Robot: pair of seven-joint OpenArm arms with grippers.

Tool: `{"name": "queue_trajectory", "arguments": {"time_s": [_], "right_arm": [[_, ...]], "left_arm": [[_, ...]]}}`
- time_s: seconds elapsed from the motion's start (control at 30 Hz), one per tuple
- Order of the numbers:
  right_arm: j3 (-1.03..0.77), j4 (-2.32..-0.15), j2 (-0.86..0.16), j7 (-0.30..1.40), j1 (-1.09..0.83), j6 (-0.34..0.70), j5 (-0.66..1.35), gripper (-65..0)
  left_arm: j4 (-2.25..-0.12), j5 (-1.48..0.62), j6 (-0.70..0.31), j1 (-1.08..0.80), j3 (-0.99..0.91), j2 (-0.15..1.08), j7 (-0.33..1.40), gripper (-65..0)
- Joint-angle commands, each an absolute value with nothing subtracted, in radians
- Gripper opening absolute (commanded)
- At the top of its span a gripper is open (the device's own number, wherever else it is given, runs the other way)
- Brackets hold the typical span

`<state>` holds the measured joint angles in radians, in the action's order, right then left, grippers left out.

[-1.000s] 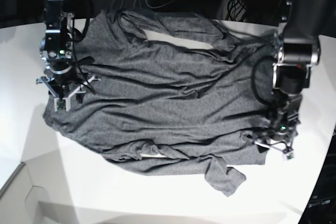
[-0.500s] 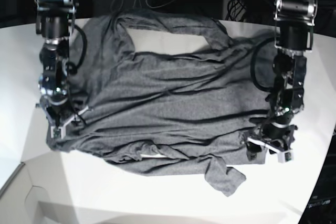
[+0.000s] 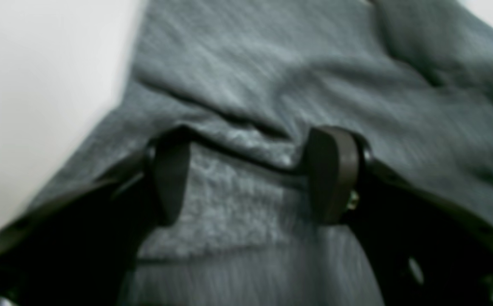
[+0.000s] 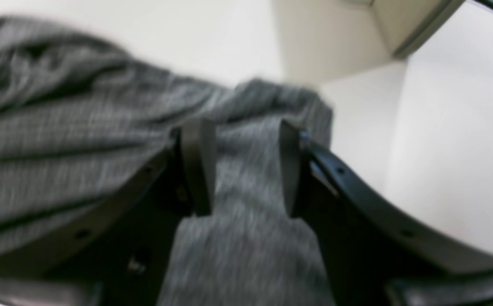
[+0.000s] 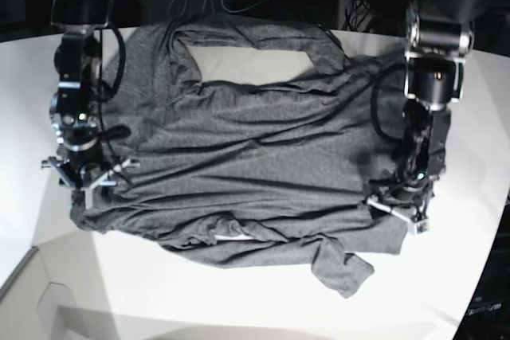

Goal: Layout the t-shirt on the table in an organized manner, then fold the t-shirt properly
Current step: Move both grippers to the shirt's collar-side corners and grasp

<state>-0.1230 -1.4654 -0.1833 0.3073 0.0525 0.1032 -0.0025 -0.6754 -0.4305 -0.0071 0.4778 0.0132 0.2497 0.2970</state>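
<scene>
Lying spread and wrinkled across the white table [image 5: 239,308], the grey t-shirt [image 5: 255,157] is taking up most of the middle of the base view, one sleeve trailing toward the near edge. The left gripper [image 3: 250,178] is hanging over the cloth at the shirt's right edge in that view, its fingers [image 3: 333,174] standing wide apart with a raised fold of fabric lying between them, not pinched. The right gripper [image 4: 240,170] is sitting at the opposite edge, its fingers [image 4: 197,165] standing partly apart, nothing between them.
</scene>
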Motion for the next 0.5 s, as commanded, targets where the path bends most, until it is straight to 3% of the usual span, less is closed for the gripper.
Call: {"name": "queue_trajectory", "arguments": {"time_s": [0.0,0.2,0.47], "right_arm": [[-0.128,-1.524,-0.194,0.272,0.05,0.099,0.001,-41.7],[-0.125,-1.61,-0.162,0.272,-0.056,0.101,0.001,-41.7],[-0.124,-1.616,-0.127,0.272,-0.124,0.101,0.001,-41.7]], "left_arm": [[-0.624,-0.409,0.002,0.503,0.013,0.252,0.282,-22.8],[-0.435,-0.291,0.002,0.615,0.013,0.251,0.013,-22.8],[-0.455,-0.277,0.002,0.711,0.013,0.251,-0.005,-22.8]]}}
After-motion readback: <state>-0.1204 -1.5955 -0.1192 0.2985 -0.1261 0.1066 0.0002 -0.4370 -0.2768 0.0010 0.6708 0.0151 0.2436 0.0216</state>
